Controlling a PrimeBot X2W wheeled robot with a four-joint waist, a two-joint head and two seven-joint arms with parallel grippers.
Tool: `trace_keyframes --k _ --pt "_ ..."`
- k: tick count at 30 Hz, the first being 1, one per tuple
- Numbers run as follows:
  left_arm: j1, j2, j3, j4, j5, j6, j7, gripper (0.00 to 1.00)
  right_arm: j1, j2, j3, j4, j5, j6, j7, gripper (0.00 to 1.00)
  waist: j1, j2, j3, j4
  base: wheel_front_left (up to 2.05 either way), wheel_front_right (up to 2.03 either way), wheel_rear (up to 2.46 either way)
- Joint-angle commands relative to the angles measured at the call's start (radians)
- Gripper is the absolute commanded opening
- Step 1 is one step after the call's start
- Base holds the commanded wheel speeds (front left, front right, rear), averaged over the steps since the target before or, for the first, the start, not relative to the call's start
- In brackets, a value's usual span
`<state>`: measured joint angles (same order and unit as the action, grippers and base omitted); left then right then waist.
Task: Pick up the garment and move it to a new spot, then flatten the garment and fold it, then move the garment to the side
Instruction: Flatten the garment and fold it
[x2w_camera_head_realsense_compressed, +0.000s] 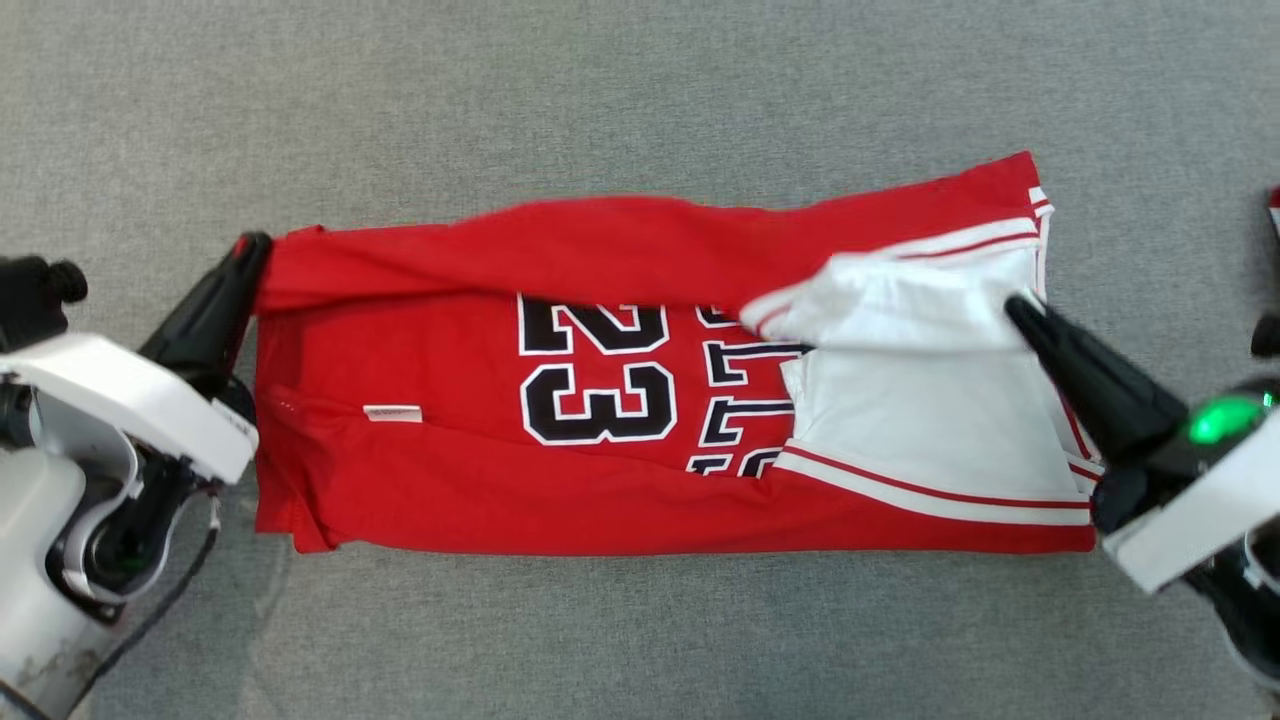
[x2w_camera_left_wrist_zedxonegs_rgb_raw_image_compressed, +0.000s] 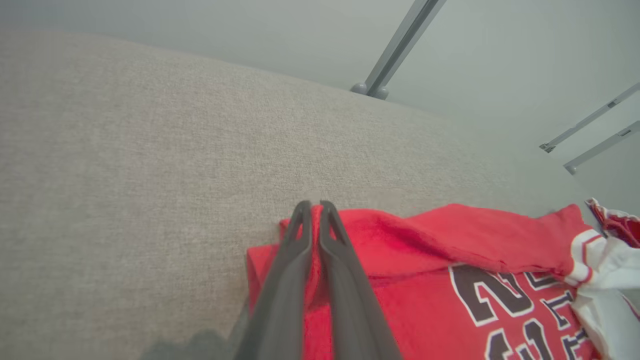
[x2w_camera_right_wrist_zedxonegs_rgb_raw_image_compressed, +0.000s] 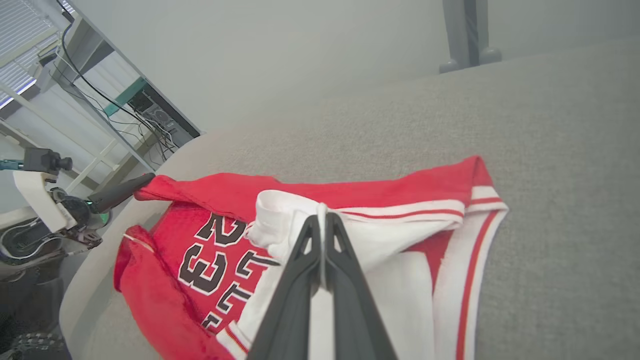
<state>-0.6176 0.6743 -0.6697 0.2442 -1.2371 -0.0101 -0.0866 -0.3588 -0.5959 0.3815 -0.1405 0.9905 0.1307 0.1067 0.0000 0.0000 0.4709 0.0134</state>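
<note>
Jaws of my left gripper (x2w_camera_head_realsense_compressed: 255, 248) are pinched shut on a red corner of the one shirt (x2w_camera_head_realsense_compressed: 450, 480); those of my right gripper (x2w_camera_head_realsense_compressed: 1016, 306) are pinched on its white sleeve. The shirt lies partly folded on the grey tabletop (x2w_camera_head_realsense_compressed: 640, 90). My right wrist view adds a cabled rack (x2w_camera_right_wrist_zedxonegs_rgb_raw_image_compressed: 150, 107); the head view, a white label (x2w_camera_head_realsense_compressed: 392, 413)

The grey woven surface (x2w_camera_head_realsense_compressed: 640, 90) is lit softly and evenly; shadows are faint. The red-and-white jersey shirt (x2w_camera_head_realsense_compressed: 400, 480) is blurred along its upper fold; wrist views are bowed.
</note>
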Motion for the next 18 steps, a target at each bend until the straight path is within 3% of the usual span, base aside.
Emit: trace_keyframes --k 1,6,12,13,15,16,18 --pt "0.024 0.012 0.005 -0.019 -0.008 0.012 -0.007 0.0 0.045 0.019 -0.028 -0.018 -0.011 0.0 0.005 0.0 0.0 0.0 -0.005 -0.006 0.0 0.0 0.0" --pt "0.119 0.05 0.017 -0.097 -0.038 0.051 -0.018 0.0 0.222 0.128 -0.146 -0.09 -0.046 0.0 0.036 0.0 0.0 0.0 -0.01 -0.018 0.0 0.0 0.0" --pt "0.176 0.049 0.006 -0.119 -0.039 0.085 -0.029 0.0 0.308 0.232 -0.217 -0.1 -0.113 0.0 0.092 0.0 0.0 0.0 -0.008 -0.017 0.0 0.0 0.0" --pt "0.179 0.041 0.002 -0.114 -0.036 0.088 -0.031 0.2 0.311 0.249 -0.22 -0.096 -0.124 0.0 0.098 0.0 0.0 0.0 -0.009 -0.016 0.0 0.0 0.0" --pt "0.179 0.027 0.0 -0.102 -0.026 0.097 -0.05 1.0 0.312 0.274 -0.23 -0.085 -0.155 0.0 0.091 0.47 0.0 0.0 -0.011 -0.015 0.0 0.0 0.0" --pt "0.181 0.022 -0.002 -0.095 -0.018 0.103 -0.062 1.0 0.31 0.281 -0.231 -0.081 -0.175 0.0 0.085 1.0 0.0 0.0 -0.013 -0.016 0.0 0.0 0.0" --pt "0.184 0.006 0.006 -0.085 0.002 0.123 -0.101 1.0 0.303 0.305 -0.241 -0.078 -0.212 0.0 0.056 1.0 0.0 0.0 -0.019 -0.018 0.0 0.0 0.0"
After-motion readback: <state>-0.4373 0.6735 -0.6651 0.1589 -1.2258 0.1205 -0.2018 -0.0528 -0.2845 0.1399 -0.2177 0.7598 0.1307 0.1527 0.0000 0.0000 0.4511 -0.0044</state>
